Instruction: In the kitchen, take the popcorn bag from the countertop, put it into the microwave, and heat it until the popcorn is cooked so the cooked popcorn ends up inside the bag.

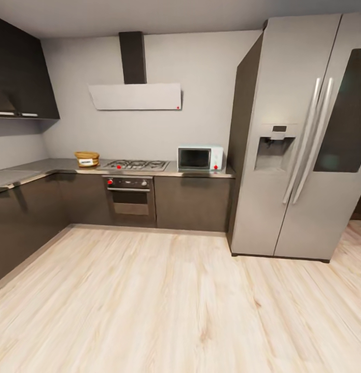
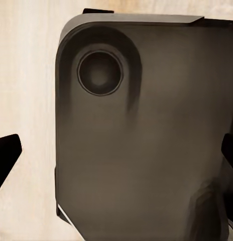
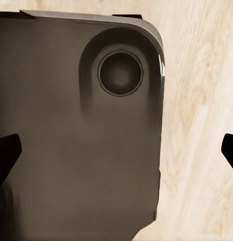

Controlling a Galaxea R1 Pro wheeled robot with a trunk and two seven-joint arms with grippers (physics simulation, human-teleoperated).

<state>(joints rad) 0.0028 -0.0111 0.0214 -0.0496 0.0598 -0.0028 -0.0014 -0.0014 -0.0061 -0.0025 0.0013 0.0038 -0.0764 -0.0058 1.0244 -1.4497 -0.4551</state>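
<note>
Pale wood floor [image 1: 165, 311] spreads between us and the kitchen units in the head view. Along the far wall a grey countertop [image 1: 56, 167] runs over dark brown cabinets [image 1: 193, 203] and turns a corner down our left side. The tan popcorn bag [image 1: 87, 158] sits on that countertop near the corner, just left of the steel gas hob [image 1: 134, 165]. Its white label faces us, though the print is too small to read. On the other side of the hob stands the mint-blue microwave [image 1: 200, 158], its dark door closed, a red dot on its right panel. Bag and microwave are well apart, with the hob between them. Below the hob sits a built-in oven [image 1: 129, 195] with a red dot at the left and a silver knob at the right. A white hood [image 1: 135, 96] with a dark flue hangs on the wall above. A tall steel fridge [image 1: 300, 140] stands just right of the microwave.

In the left wrist view, the left gripper [image 2: 116, 155] shows two dark fingertips [image 2: 7, 154] at opposite edges, spread wide with nothing between them. Behind them we see a dark grey rounded body [image 2: 146, 150] with a round recess, over the wood floor. In the right wrist view, the right gripper [image 3: 116, 153] looks the same: fingertips [image 3: 7, 153] far apart, nothing held, above a similar dark body [image 3: 71, 150] and floor.
</note>
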